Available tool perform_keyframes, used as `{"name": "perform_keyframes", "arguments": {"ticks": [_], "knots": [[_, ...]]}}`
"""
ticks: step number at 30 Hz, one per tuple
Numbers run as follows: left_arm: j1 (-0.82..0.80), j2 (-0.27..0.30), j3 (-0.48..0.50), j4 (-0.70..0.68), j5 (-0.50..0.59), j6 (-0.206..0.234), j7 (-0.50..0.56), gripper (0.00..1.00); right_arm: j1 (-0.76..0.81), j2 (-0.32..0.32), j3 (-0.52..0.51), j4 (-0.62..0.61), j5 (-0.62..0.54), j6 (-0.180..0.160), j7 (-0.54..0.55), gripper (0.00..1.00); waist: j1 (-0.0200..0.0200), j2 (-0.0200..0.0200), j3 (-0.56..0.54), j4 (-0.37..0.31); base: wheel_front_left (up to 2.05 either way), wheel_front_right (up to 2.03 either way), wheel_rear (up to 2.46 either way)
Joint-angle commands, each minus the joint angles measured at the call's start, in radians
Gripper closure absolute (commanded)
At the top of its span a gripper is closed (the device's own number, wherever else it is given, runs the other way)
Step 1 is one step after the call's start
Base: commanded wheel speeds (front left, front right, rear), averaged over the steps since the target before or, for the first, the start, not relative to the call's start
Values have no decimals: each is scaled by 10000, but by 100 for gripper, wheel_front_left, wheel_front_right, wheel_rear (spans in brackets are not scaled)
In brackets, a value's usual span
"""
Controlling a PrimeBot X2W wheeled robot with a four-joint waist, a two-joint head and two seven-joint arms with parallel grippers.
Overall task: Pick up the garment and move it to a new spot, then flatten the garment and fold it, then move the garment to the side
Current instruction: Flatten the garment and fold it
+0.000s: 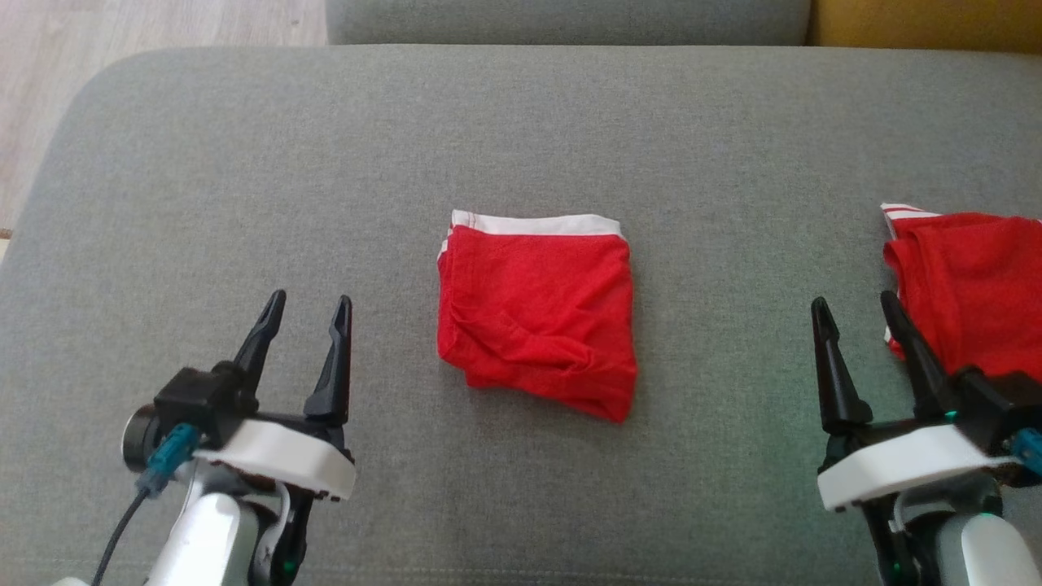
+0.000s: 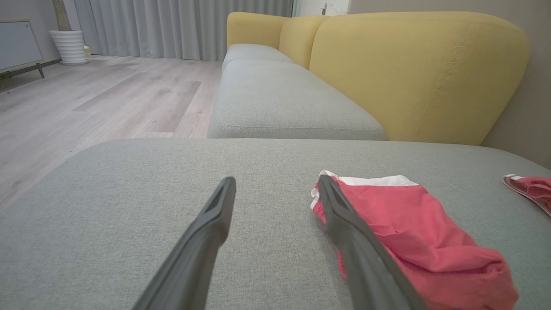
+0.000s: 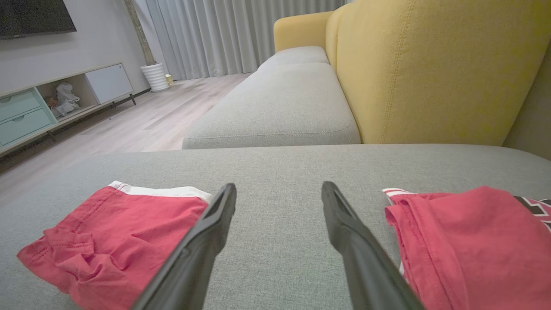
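Note:
A red garment (image 1: 539, 313) with a white waistband lies folded into a rough square at the middle of the grey cushion (image 1: 521, 130). The same garment (image 2: 413, 232) sits to the right of my left fingers in the left wrist view, and the garment (image 3: 116, 234) lies to the left of my right fingers in the right wrist view. My left gripper (image 1: 311, 307) hovers open at the lower left, apart from the cloth, with nothing between its fingers. My right gripper (image 1: 855, 305) stands open and empty at the lower right.
A second red garment (image 1: 969, 285) with white stripes lies at the cushion's right edge, close beside my right gripper. Behind are another grey seat (image 2: 284, 99) and a yellow backrest (image 2: 413, 73). Wooden floor (image 1: 49, 81) lies past the cushion's left edge.

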Motion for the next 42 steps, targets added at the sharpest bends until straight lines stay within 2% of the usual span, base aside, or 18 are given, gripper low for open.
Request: {"name": "perform_keyframes", "arguments": {"ticks": [1, 10, 11, 12, 19, 24, 29, 32, 42], "knots": [[-175, 253, 335, -358, 76, 81, -19, 0, -150, -37, 198, -408, 31, 65, 19, 0, 0, 0, 0, -2, 0, 0, 0], [-285, 259, 266, -421, 8, 101, -12, 0, -392, -37, 381, -313, -86, 65, 209, 0, 0, 0, 154, 118, 0, 0, 0], [-321, 256, 254, -423, 1, 93, -18, 0, -504, -37, 516, -191, -65, 65, 262, 24, 0, 0, 196, 154, 0, 0, 0], [-366, 249, 235, -421, -6, 77, -25, 0, -634, -37, 653, -25, -99, 65, 324, 100, 0, 0, 246, 207, 0, 0, 0], [-768, 49, 23, -256, -61, -67, -137, 0, -2046, -37, 2618, 1954, 182, 65, 292, 100, 0, 0, 618, 804, 0, 0, 0], [-1025, -112, -91, -59, -105, -173, -251, 0, -3218, -37, 4238, 3653, 701, 65, 76, 100, 0, 0, 896, 1224, 0, 0, 0], [-1186, -204, -128, 146, -123, -231, -345, 0, -4071, -37, 5372, 5102, 1446, 65, -107, 100, 0, 0, 1036, 1499, 0, 0, 0], [-1246, -224, -114, 259, -134, -259, -387, 0, -4402, -37, 5954, 5632, 1888, 65, -227, 100, 0, 0, 1069, 1599, 0, 0, 0], [-1201, -229, -49, 393, -124, -238, -451, 0, -4859, -37, 7722, 6244, 2802, 65, -599, 100, 0, 0, 950, 1548, 0, 0, 0]]}}
